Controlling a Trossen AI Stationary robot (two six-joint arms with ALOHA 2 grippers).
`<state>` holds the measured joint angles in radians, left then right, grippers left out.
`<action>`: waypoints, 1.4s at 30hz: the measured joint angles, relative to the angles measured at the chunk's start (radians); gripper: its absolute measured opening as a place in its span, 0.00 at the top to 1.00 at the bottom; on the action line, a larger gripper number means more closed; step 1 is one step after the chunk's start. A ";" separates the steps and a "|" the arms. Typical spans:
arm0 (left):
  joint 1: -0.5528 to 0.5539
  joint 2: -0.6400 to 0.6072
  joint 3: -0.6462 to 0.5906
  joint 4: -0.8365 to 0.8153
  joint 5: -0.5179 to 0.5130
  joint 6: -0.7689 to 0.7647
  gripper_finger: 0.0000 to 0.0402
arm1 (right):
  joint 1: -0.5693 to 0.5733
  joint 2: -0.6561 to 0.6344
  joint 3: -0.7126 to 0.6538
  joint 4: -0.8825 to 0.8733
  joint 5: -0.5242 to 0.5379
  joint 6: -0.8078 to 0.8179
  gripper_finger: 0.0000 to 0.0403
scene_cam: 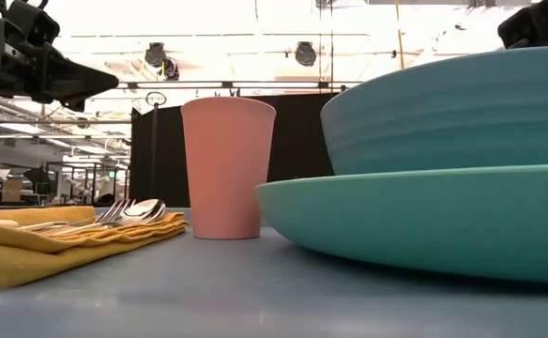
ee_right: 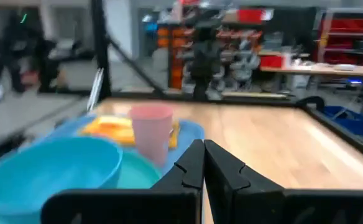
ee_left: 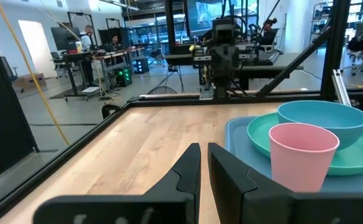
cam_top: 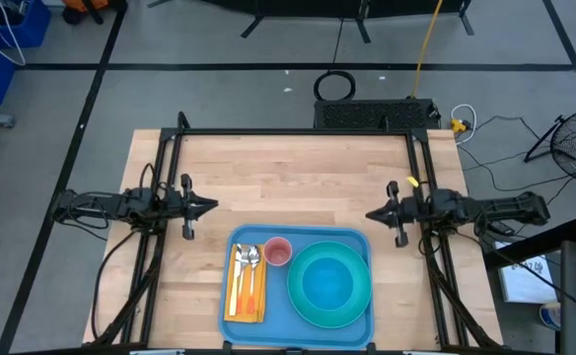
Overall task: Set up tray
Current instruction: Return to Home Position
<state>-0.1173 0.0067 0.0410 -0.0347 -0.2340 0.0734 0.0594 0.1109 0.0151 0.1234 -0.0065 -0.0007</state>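
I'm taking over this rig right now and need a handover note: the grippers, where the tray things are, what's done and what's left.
Left gripper: shut, empty, over the bare table on the left, clear of the tray.
Right gripper: shut, empty, on the right, also clear.
Tray: at the table's edge, midway between the arms. On it are a yellow napkin at the left with cutlery on top, an upright pink cup beside it, and a turquoise plate at the right with a bowl on it.
Done: the tray looks set.
Left: probably only confirming both arms are parked.
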 joint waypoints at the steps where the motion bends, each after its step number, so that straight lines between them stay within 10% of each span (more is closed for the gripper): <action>1: 0.000 0.000 0.000 0.004 0.000 0.000 0.91 | 0.002 0.009 0.000 -0.004 -0.016 -0.027 1.00; 42: 0.000 0.000 0.000 0.030 -0.001 0.000 0.91 | 0.001 0.061 0.000 -0.030 -0.073 0.067 1.00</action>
<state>-0.1177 0.0067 0.0410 -0.0044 -0.2352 0.0734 0.0608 0.1722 0.0151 0.0929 -0.0797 0.0666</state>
